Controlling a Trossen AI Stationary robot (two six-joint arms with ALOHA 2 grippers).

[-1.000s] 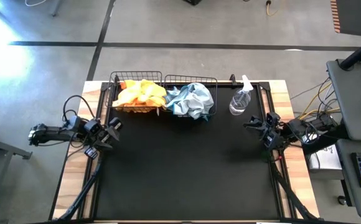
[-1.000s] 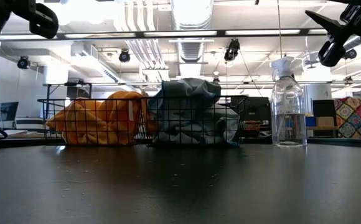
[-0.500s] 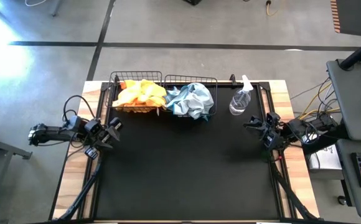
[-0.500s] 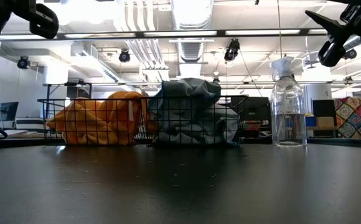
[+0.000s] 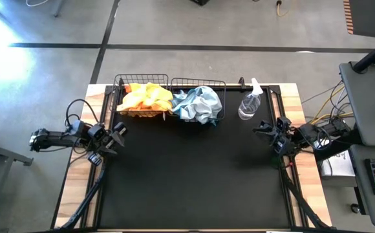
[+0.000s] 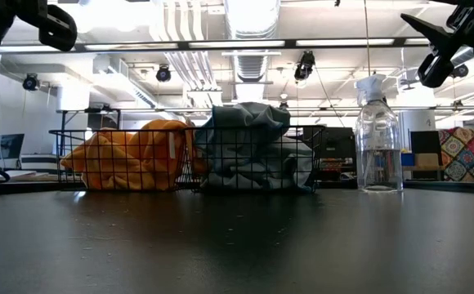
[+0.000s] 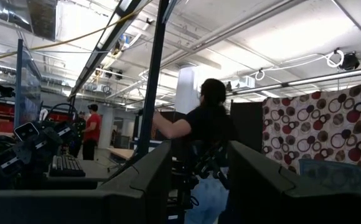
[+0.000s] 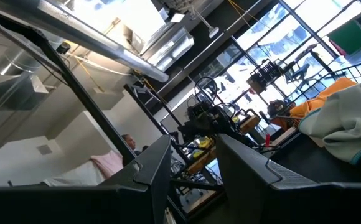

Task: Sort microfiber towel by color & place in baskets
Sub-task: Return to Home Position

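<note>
The orange towels (image 5: 144,98) lie heaped in the left black wire basket (image 5: 119,84) at the table's far edge; the pale blue-grey towels (image 5: 198,103) fill the right basket (image 5: 222,84) beside it. In the low view the orange heap (image 6: 131,155) and the blue-grey heap (image 6: 253,147) rise above the basket walls. My left gripper (image 5: 118,133) hovers open at the table's left edge, raised well off the mat. My right gripper (image 5: 262,130) hovers open at the right edge, near the spray bottle. Both hold nothing.
A clear plastic spray bottle (image 5: 249,103) stands upright right of the blue-grey basket, close to my right gripper. The black mat (image 5: 194,175) spreads bare in front of the baskets. People show in the room beyond the table in the left wrist view (image 7: 208,130).
</note>
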